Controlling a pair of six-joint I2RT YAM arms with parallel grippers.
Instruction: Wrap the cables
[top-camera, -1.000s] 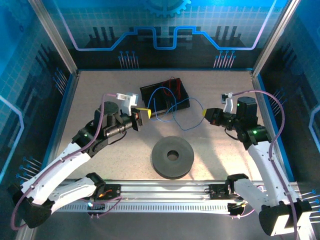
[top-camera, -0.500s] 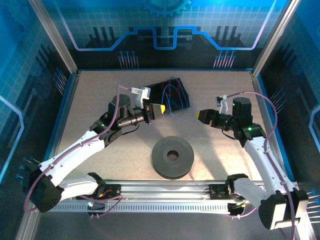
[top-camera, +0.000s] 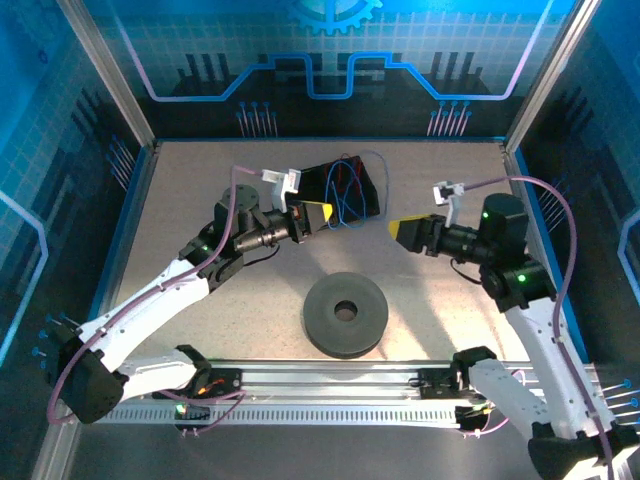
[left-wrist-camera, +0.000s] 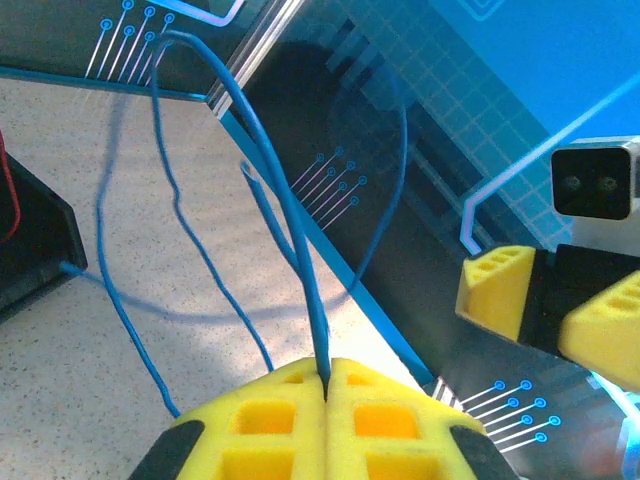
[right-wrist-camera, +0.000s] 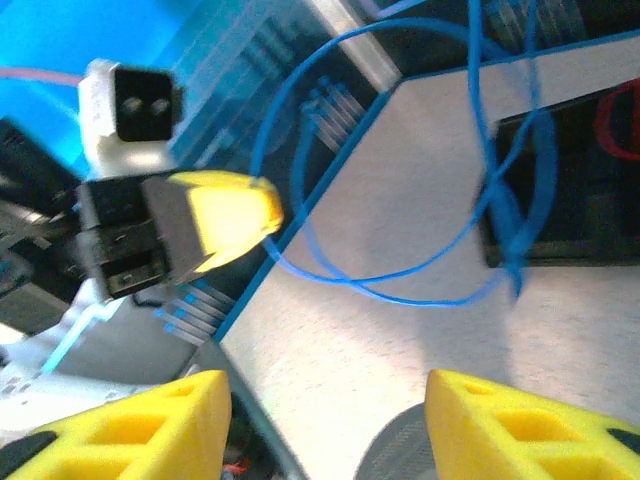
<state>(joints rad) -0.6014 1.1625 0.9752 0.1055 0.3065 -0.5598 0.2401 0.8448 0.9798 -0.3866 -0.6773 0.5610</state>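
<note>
The right gripper (top-camera: 405, 229) is letting go. A second ago its yellow fingers were shut at the right end of the blue wire (left-wrist-camera: 305, 270). Now they stand apart with nothing between them, at the right middle of the top view.

The left gripper (top-camera: 318, 213) has moved up and to the right, to the middle of the frame. Its fingers are pressed tight together and pinch the blue wire at their tips. From there the wire goes up in tall loops, and one end runs to the black box (top-camera: 350, 180) at the upper middle. The red wire (top-camera: 338, 178) lies on that box.

A second ago the blue wire was spread wide. Now it is held up in tall loops by the box. I think the left gripper now holds the wire by itself, so the right one is free to grab a new spot. The grey ring (top-camera: 346, 314) sits at the lower middle, well apart from both wires.
</note>
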